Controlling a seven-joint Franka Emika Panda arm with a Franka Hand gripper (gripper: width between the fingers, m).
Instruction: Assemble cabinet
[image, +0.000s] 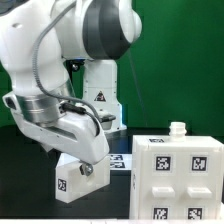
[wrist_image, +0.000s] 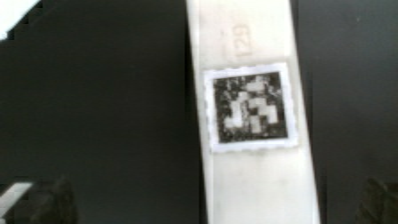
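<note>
My gripper (image: 80, 168) fully open, holding nothing, over a slab (image: 78, 176) left of the cabinet (image: 178, 177), wrist view showing slab's (wrist_image: 249, 120) long axis between my fingertips (wrist_image: 32, 200), tag (wrist_image: 249, 108) facing up.

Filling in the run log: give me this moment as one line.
fingers: open, holding nothing | white panel: below gripper, tag visible | cabinet box: on table, exterior view's right

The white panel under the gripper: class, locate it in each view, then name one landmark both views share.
Exterior view: white panel lies low, left of centre, below the gripper, beside the cabinet box.
Wrist view: it fills a tall central strip.
Shared landmark: its square tag.
</note>
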